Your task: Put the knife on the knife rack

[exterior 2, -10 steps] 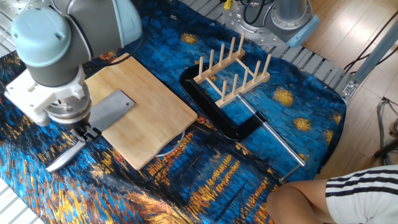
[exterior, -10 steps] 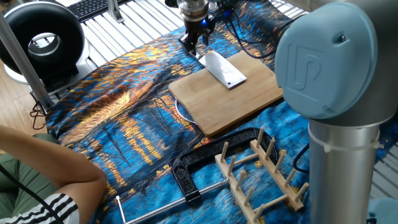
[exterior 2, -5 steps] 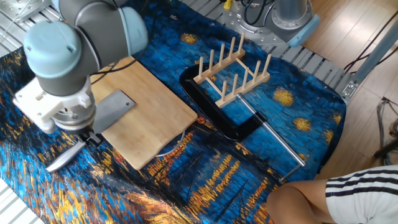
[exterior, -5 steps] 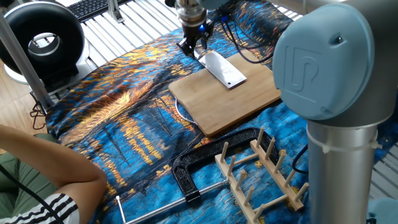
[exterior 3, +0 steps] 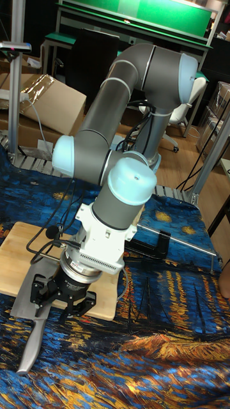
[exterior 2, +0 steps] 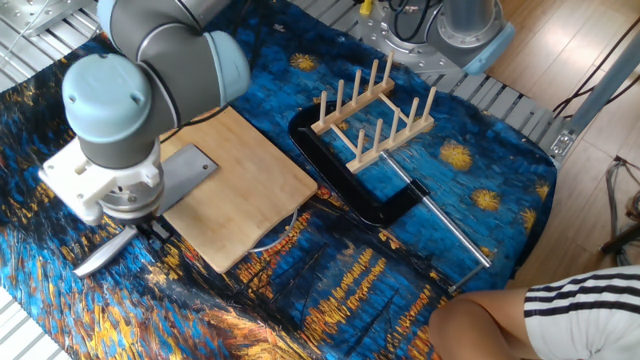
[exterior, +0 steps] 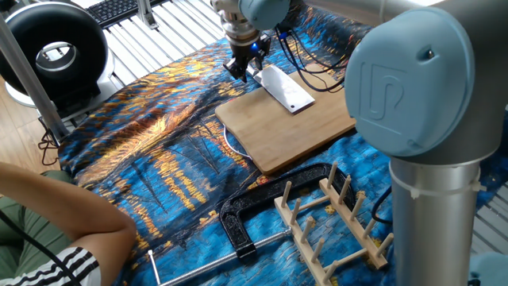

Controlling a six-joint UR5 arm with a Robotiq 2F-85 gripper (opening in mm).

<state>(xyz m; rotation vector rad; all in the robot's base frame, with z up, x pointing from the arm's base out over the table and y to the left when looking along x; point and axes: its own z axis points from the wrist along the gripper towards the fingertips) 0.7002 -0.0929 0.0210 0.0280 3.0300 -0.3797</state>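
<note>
The knife lies flat, its broad silver blade (exterior: 286,87) on the bamboo cutting board (exterior: 302,127) and its grey handle (exterior 2: 103,256) reaching out over the blue cloth. My gripper (exterior: 241,68) hangs low over the spot where blade meets handle, open, with one finger over the blade and the other to the right of the knife in the tall fixed view (exterior 3: 61,301). Nothing is lifted. The knife rack (exterior: 337,222), light wood with upright pegs, stands apart from the knife past the board (exterior 2: 375,112). The wrist hides the fingertips in the other fixed view.
A black C-clamp (exterior: 262,208) with a long screw lies between the board and the rack. A person's arm and knee (exterior: 55,218) rest at the table's edge. A black ring light (exterior: 54,49) stands beyond the cloth. The arm's elbow (exterior: 413,79) bulks large near the rack.
The gripper has shifted a little along the knife toward the handle and come lower over it. The knife, board and rack have not moved.
</note>
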